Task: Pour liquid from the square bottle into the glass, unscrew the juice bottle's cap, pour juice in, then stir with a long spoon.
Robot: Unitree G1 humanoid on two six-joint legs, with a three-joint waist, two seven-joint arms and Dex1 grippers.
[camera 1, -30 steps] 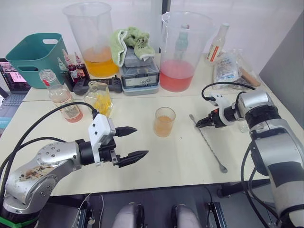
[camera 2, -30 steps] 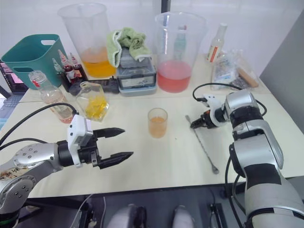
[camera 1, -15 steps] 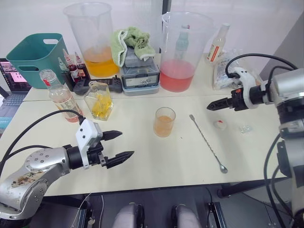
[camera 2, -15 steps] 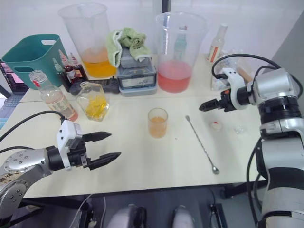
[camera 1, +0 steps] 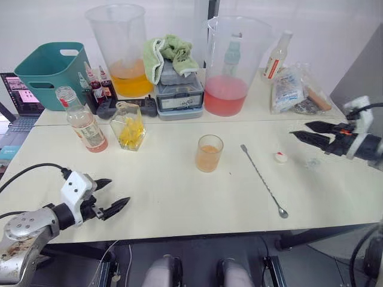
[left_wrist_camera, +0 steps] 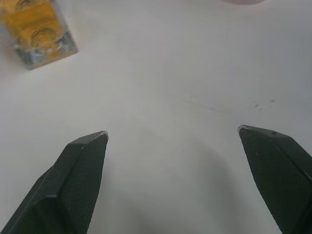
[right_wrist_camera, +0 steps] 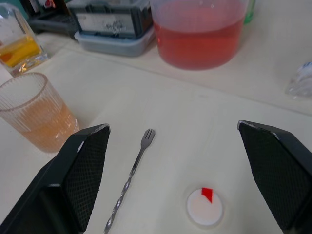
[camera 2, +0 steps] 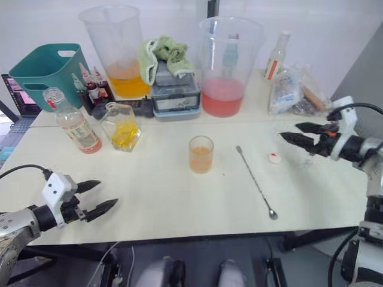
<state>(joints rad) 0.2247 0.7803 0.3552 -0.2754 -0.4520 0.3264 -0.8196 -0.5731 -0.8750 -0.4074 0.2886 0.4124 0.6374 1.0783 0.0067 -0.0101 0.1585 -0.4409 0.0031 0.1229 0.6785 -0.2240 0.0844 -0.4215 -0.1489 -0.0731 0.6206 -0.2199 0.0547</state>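
Glass (camera 1: pixel 209 153) stands mid-worktop, part full of pale orange liquid, so both pours look done. The white cap (camera 1: pixel 280 157) lies loose at its 3 o'clock, past the spoon, and the juice bottle (camera 1: pixel 82 122) at 9 o'clock stands open-necked, which suggests the unscrewing is finished too. The square bottle (camera 1: pixel 128 125), yellow inside, sits just beside the juice bottle on the glass side. Stirring appears to be done too: the long spoon (camera 1: pixel 264 180) lies flat on the worktop (camera 1: pixel 179 197) between glass and cap, just put down, its forked end toward 12 o'clock.

The right tool (camera 1: pixel 312 133) hangs released and empty at 3 o'clock, beyond the cap. The left tool (camera 1: pixel 109 195) is likewise spread and empty, near the worktop's front edge at about 8 o'clock, well apart from everything.
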